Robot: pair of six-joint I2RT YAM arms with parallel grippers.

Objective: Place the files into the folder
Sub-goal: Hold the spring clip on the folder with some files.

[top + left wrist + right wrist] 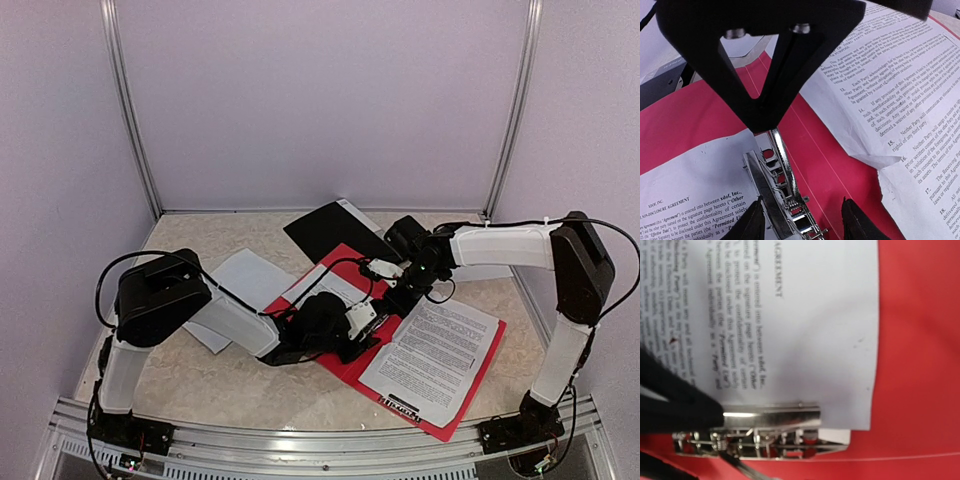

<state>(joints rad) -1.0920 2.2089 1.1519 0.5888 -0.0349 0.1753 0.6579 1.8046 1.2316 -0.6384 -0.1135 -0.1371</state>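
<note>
The printed sheet (805, 340) is light, limp and slippery, probably best pinched at a free edge. Left gripper (805, 220) straddles the metal clip (782, 195) of the red folder (700, 115), half-wide; right gripper (398, 295) is closed.

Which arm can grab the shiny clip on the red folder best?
Probably the left. The left pincer has a finger on each side of the clip, ready to squeeze. The right pincer is shut, with only its tip at the clip's top.

We see soft, even light with only faint shadows. Glare flashes on the metal clip (771, 415). The right wrist view is blurred and dimmer, its printed sheet (790, 325) barely readable.
</note>
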